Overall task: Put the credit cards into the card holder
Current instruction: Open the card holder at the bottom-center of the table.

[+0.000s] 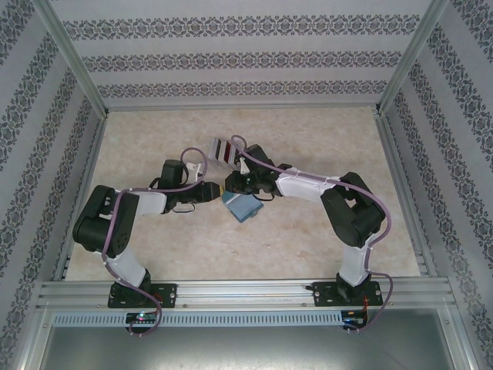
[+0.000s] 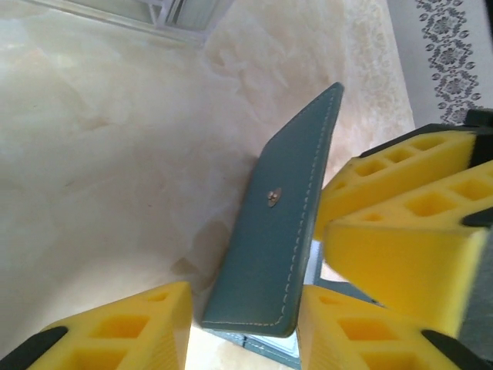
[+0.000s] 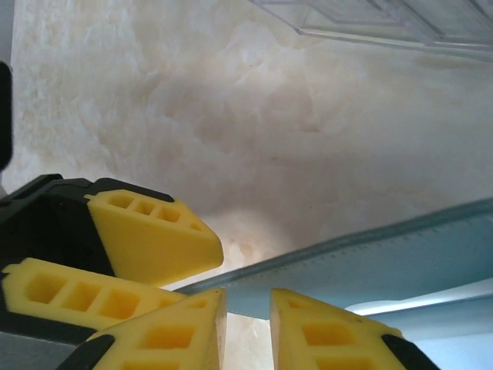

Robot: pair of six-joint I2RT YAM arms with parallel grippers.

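Overhead; wrist close-ups on card holder (image 2: 277,231)

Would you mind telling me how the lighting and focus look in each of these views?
Top view: even, soft light, only faint shadows on the table. Left wrist: the wallet is sharp, stitching clear, the table washed out at upper left. Right wrist: hazy, with a bright patch on the table; the wallet's edge is soft.

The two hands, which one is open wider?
The left hand: its fingers stand wide apart either side of the raised flap of the card holder, while the right hand has its fingers nearly together.
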